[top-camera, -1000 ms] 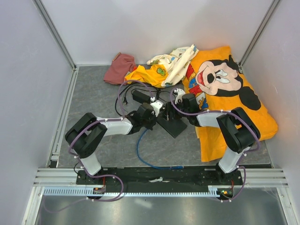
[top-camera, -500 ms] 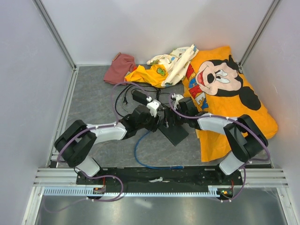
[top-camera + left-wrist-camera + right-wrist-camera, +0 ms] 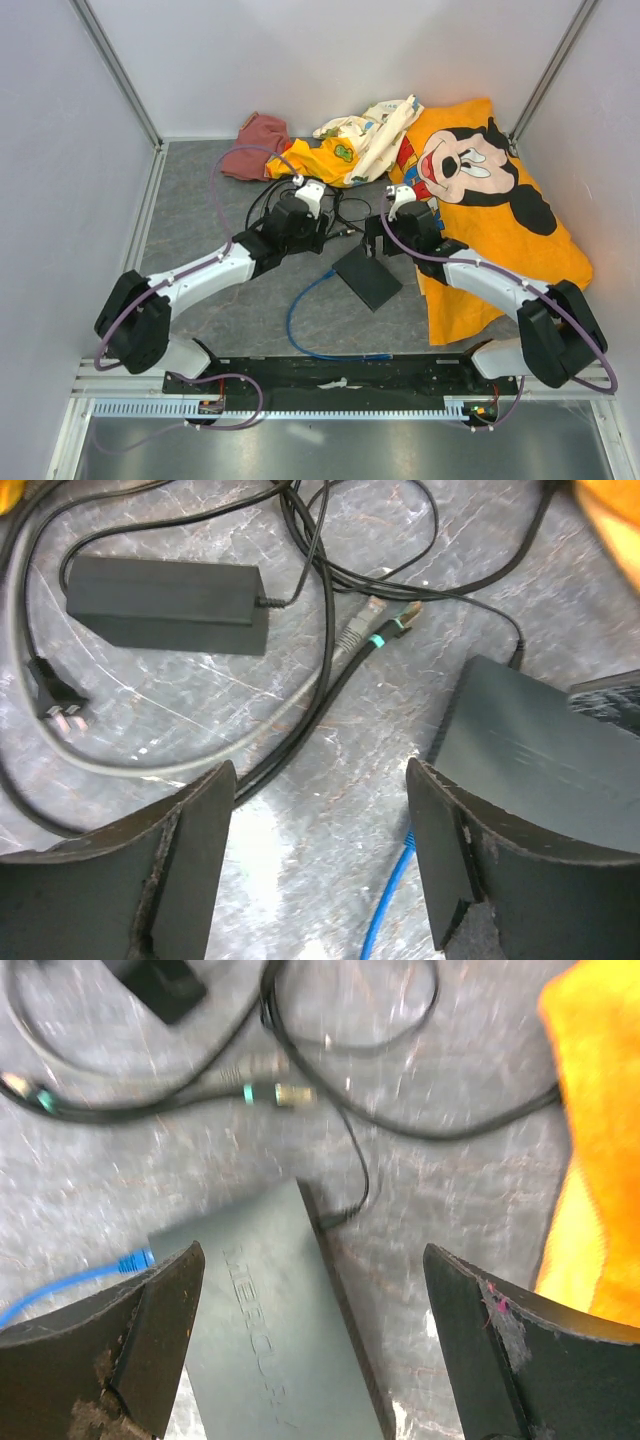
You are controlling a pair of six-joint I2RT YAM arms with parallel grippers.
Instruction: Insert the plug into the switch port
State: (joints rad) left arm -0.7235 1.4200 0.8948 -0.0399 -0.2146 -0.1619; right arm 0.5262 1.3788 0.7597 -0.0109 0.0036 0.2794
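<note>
Left claw [image 3: 320, 780]: fingers spread wide, nothing between them. It hovers over the grey marbled tabletop [image 3: 195, 200]. The flat black power brick [image 3: 160, 605] and the loose connector ends of thin black cables [image 3: 365, 628] lie beyond it.

Right claw [image 3: 312, 1260]: likewise wide apart and empty, hanging above the flat black rectangular switch [image 3: 270, 1350].

The small bright-blue plug [image 3: 131, 1259] sits low on the tabletop with its tip at the left edge of the switch. Its thin bright-blue cable [image 3: 293, 325] loops off toward the arm bases. The right wrist view is blurred, so I cannot tell whether the plug is seated in a port or only butted against the housing.

Risks, as judged from here:
- If the plug is only part-way in, the spring in the cable loop could back it out, since neither claw holds plug or switch.
- The switch looks light and lies unrestrained. A push on the plug without bracing would likely slide the box rather than seat the connector.
- The black cable connectors lie near. A grasp aimed loosely could close on the wrong end.
- The orange printed cloth [image 3: 600, 1110] lies just beside the right claw's path and could snag a finger.
</note>
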